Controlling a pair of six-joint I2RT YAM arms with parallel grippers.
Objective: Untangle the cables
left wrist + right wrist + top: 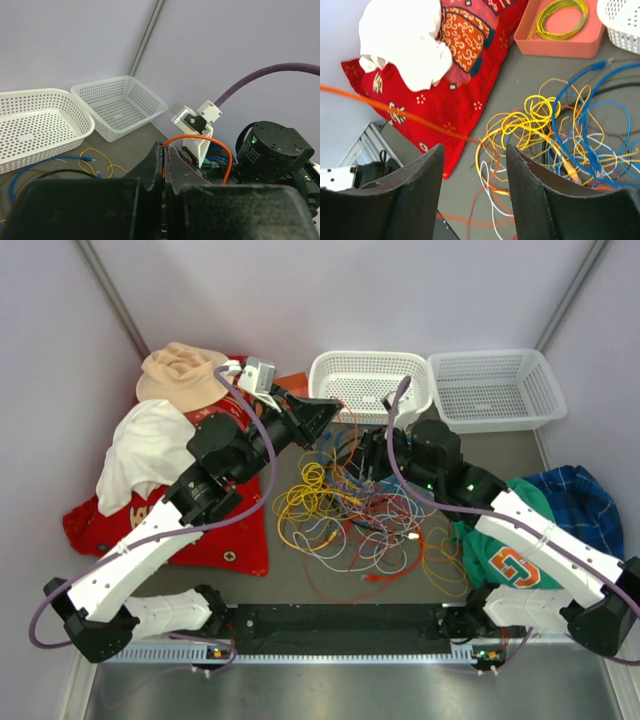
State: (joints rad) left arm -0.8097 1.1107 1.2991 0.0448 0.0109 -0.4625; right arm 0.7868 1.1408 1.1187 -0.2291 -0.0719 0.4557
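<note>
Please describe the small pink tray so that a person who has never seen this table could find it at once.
Find the white baskets at the far edge of the table. Just left of the left basket, before the red cloth, sits the pink tray. It alone has solid pink walls, and it holds a green-yellow coiled ring.

One letter on cloth
An orange block letter (pixel 510 566), seemingly a G, stands on the green shirt (pixel 478 540) at the counter's right.
</note>
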